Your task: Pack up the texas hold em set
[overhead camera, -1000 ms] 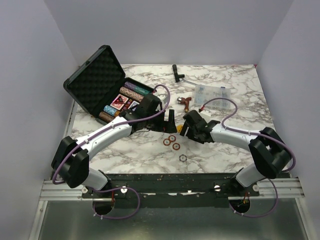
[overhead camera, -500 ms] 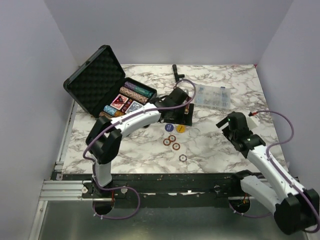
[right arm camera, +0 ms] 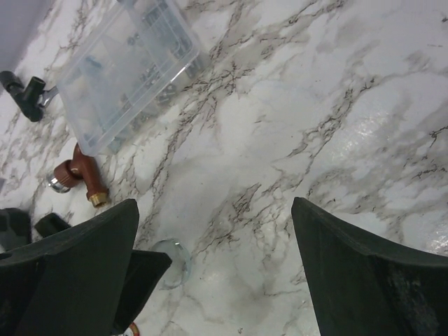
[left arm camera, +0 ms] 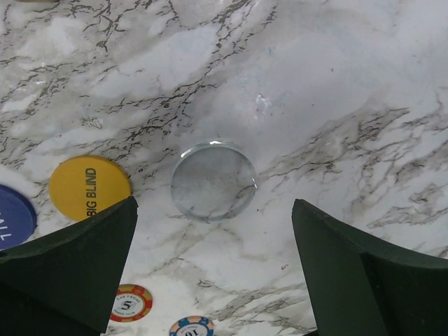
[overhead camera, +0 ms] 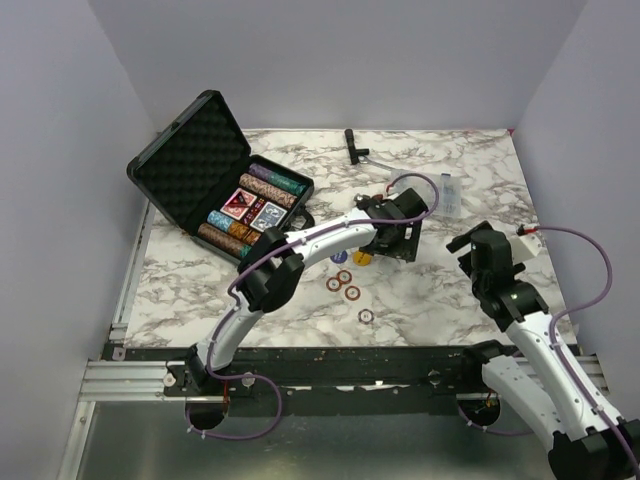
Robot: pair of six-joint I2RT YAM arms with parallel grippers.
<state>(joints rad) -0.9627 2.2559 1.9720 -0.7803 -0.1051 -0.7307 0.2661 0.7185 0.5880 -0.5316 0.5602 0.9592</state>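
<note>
1. Since half a second ago, my left arm has stretched further right across the white marble desk [overhead camera: 470, 160] and gone past the loose chips. My right arm has drawn back toward the right edge. The small chips lie where they were.
2. Far left, the black hard plastic briefcase with its egg-crate foam lid [overhead camera: 190, 165] stands open, with rows of multicoloured poker chips [overhead camera: 222, 232] in its base.
3. Near the middle, three small red-rimmed round chips [overhead camera: 352, 293] and one blue-rimmed one lie loose on the desk. A yellow round "BIG BLIND" button [left arm camera: 89, 187] and a blue round button [left arm camera: 14, 215] sit close by. None of these is packed yet.
4. My left gripper [left arm camera: 213, 210] hangs spread wide and grasps nothing. It is over a clear round flat disc [left arm camera: 213, 180] that lies just beside the yellow button.
5. I judge this disc to be my next pick. It is thin, flat and see-through, so it may skid instead of lifting.
6. To the right lies the clear plastic compartment box [right arm camera: 129, 66], which is not part of the set. My right gripper [right arm camera: 213, 210] is likewise released and empty, well apart from the chips.
</note>
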